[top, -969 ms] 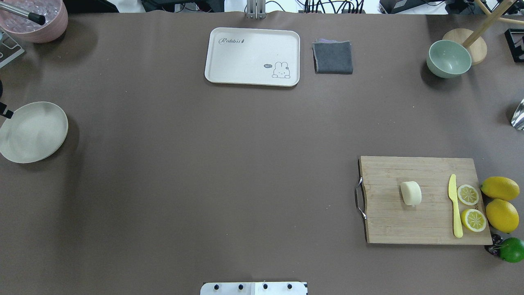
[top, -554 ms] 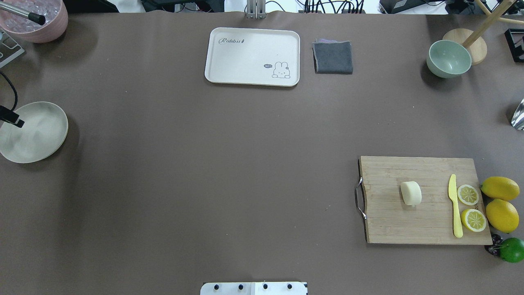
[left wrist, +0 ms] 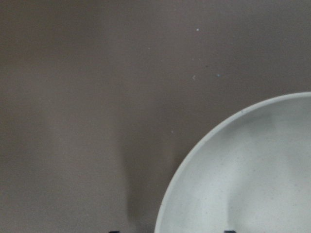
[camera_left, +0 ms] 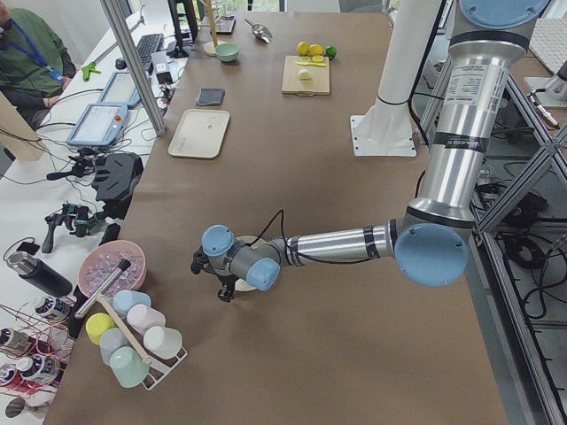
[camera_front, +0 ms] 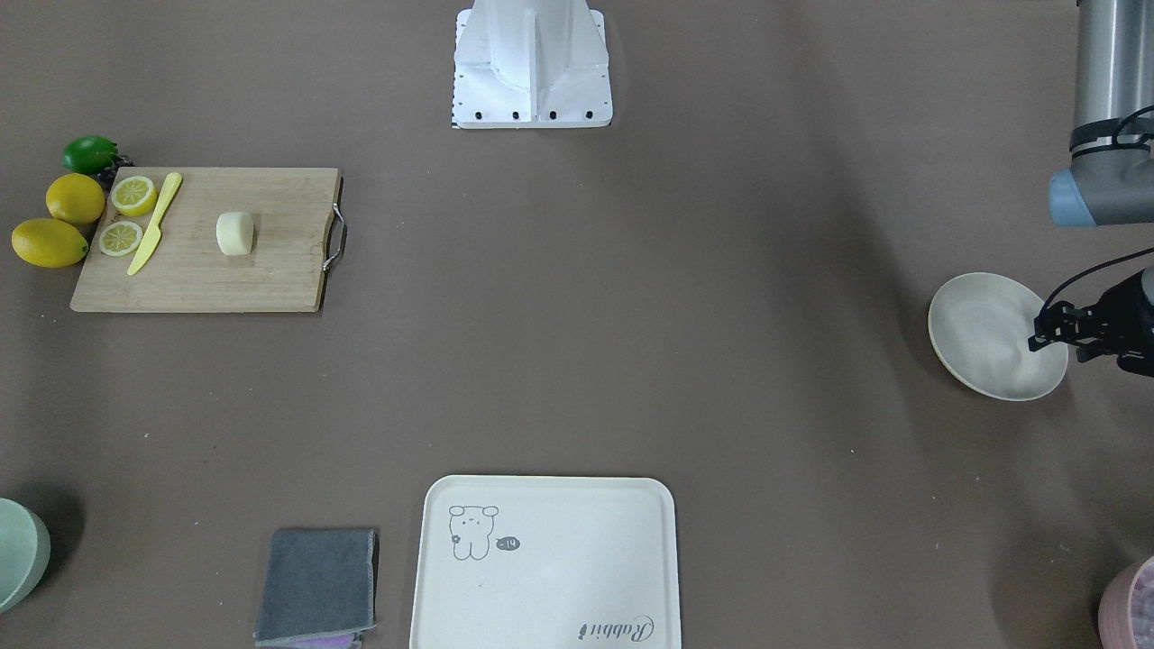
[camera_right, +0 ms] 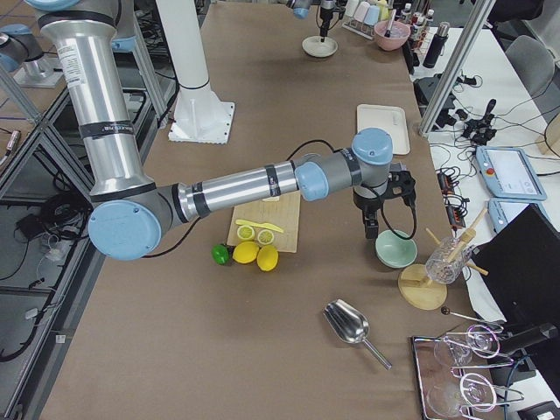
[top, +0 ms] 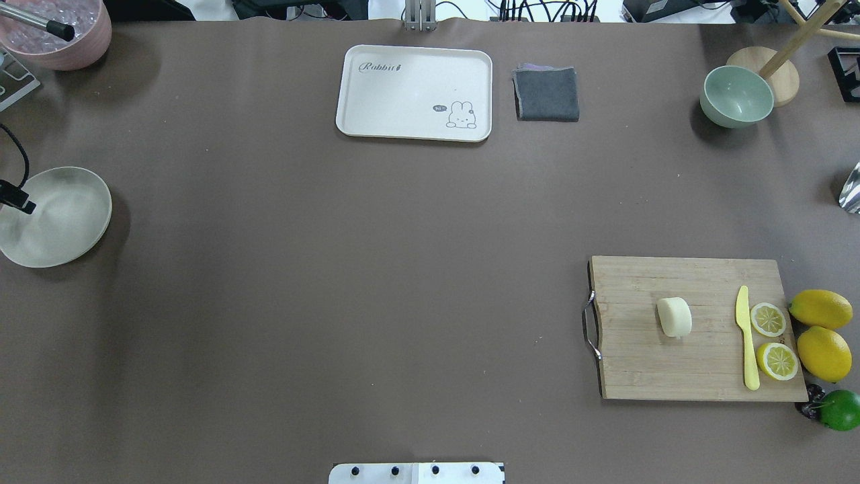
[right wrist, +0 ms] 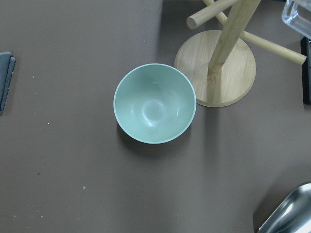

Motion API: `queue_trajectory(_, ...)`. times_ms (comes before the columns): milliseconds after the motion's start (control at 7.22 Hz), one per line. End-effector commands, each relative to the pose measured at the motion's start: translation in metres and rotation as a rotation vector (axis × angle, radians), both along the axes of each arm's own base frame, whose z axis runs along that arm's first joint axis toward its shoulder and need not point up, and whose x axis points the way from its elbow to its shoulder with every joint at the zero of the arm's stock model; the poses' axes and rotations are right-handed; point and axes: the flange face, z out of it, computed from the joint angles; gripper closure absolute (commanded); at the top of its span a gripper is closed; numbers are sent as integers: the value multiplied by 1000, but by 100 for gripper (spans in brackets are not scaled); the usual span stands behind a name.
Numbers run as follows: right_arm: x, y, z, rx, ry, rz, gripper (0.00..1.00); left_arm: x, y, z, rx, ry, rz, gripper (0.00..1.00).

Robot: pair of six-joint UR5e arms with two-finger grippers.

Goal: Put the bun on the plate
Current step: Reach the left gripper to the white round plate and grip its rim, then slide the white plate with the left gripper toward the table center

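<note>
The pale cream bun (top: 674,316) (camera_front: 235,233) lies on a wooden cutting board (top: 645,363), untouched. Far across the table at its left end sits the round off-white plate (top: 60,218) (camera_front: 983,329) (left wrist: 252,174), bare inside. My left gripper (top: 15,196) (camera_front: 1053,332) (camera_left: 217,282) hovers over the plate's outer rim; in the left wrist view only two dark fingertips peek in at the bottom edge, wide apart, the plate's rim between them. My right gripper (camera_right: 372,226) hangs above the pale green bowl (right wrist: 155,103) (top: 736,96), far from the bun; it is wide open.
A yellow knife (top: 744,336), two lemon slices (top: 768,319), whole lemons (top: 821,309) and a lime (top: 840,410) crowd the board's right side. At the back are a cream tray (top: 414,93), a grey cloth (top: 547,94), a wooden rack (top: 772,67) and a pink bowl (top: 57,33).
The left gripper has moved down toward the plate's rim. The bun, plate and board have not moved.
</note>
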Motion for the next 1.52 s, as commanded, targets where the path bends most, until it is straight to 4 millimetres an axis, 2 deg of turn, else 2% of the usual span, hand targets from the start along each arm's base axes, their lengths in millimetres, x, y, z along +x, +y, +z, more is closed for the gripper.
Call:
queue_trajectory(0,0,-2,-3,5,1,1,0,0,-1,-5,16,-2,-3,100)
queue_trajectory(138,0,-3,-5,10,0,1,0,0,0,-4,15,-2,-3,100)
queue_trajectory(277,0,-3,-6,10,0,1,0,0,-7,-16,30,7,-10,100)
queue_trajectory(415,0,-3,-5,10,-1,0,0,-7,-13,-30,44,23,-27,100)
queue_trajectory(692,-1,-3,-5,7,-1,-1,0,-36,-19,-82,60,170,-43,100)
queue_trajectory(969,0,-1,-5,7,-4,0,0,-31,-18,-175,-2,275,-173,100)
queue_trajectory(1108,-2,-2,-4,1,-9,-4,0,-22,-18,-230,0,326,-206,100)
queue_trajectory(1385,0,4,-7,10,-13,-5,0,65,3,-326,-66,415,-170,100)
